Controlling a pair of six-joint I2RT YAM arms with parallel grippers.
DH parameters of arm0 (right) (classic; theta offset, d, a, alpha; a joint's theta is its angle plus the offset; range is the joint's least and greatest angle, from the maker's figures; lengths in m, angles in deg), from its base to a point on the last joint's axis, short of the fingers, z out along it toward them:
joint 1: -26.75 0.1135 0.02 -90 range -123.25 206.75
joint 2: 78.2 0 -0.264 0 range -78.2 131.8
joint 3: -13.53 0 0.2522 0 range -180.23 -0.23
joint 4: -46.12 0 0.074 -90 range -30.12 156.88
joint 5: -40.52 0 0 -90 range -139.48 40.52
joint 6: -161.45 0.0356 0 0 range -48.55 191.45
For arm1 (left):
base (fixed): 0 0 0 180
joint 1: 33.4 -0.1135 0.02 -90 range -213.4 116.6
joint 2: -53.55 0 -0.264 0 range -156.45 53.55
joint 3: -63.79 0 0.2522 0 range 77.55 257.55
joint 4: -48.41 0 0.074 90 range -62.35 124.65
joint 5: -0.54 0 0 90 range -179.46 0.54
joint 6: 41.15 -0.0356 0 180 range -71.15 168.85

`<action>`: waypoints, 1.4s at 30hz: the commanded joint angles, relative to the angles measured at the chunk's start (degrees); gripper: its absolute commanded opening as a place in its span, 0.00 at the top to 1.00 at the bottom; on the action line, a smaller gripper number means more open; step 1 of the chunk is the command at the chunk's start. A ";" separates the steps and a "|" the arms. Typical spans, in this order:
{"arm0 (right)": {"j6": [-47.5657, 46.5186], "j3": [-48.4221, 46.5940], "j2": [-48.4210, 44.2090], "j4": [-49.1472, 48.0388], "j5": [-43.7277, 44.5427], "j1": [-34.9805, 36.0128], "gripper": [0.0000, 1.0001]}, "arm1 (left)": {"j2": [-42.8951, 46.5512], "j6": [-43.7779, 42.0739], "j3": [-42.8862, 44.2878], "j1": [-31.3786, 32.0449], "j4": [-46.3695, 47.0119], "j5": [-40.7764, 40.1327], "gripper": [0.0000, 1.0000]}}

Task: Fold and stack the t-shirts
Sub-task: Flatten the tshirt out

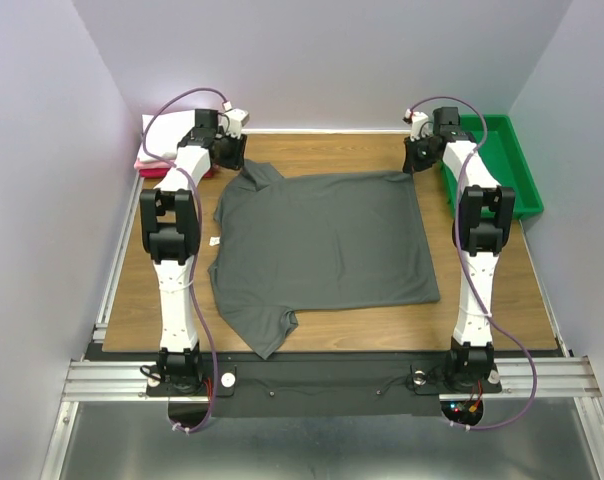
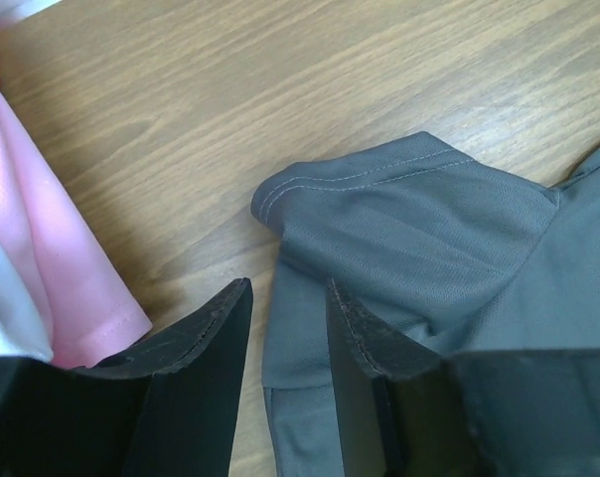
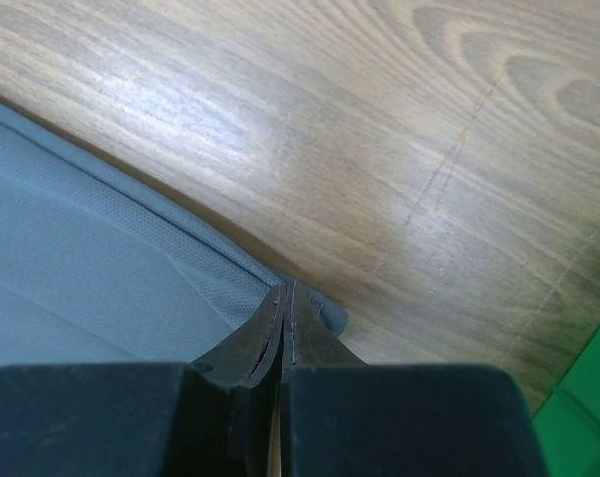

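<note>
On the counter (image 1: 507,300), centre: charcoal t-shirt (image 1: 327,240) spread flat, neck end to the left, hem to the right. One sleeve points to the far left and the other to the near left.

Left gripper (image 1: 229,152) sits at the far left of the counter, over the far sleeve (image 2: 399,214). Left wrist view: jaws spread. The right finger (image 2: 365,348) is over grey cloth and the left finger (image 2: 216,348) is over bare wood. The sleeve's stitched edge lies just beyond the tips, and the gap between the fingers shows the cloth edge and wood. Nothing is held.

Right gripper (image 1: 415,158) sits at the far right corner of the shirt's hem. Right wrist view: jaws pressed together, pinching the corner of the charcoal t-shirt. A small tab of cloth pokes out just past the tips. The rest of the shirt runs off to the left, and bare wood lies beyond it.

Folded stack in the far left corner, just beside the left gripper: pink t-shirt (image 2: 62,248) with a white t-shirt (image 2: 2,298) against it. The white one lies on top of the pink one.

Green tray (image 1: 512,150) at the far right, beside the right arm.
</note>
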 commanded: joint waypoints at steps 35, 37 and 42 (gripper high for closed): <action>-0.83 -2.46 -2.80 -1.92 1.16 -0.57 0.99 | 6.48 -3.66 -0.08 -0.54 0.73 5.70 1.00; -1.00 -2.11 -3.33 -1.92 1.25 -0.57 0.99 | 7.98 -4.72 -1.83 -0.54 0.91 5.44 1.00; -1.53 -1.23 -4.82 -1.92 1.16 -0.57 0.99 | 10.26 -6.12 -4.74 -0.89 1.08 5.17 1.00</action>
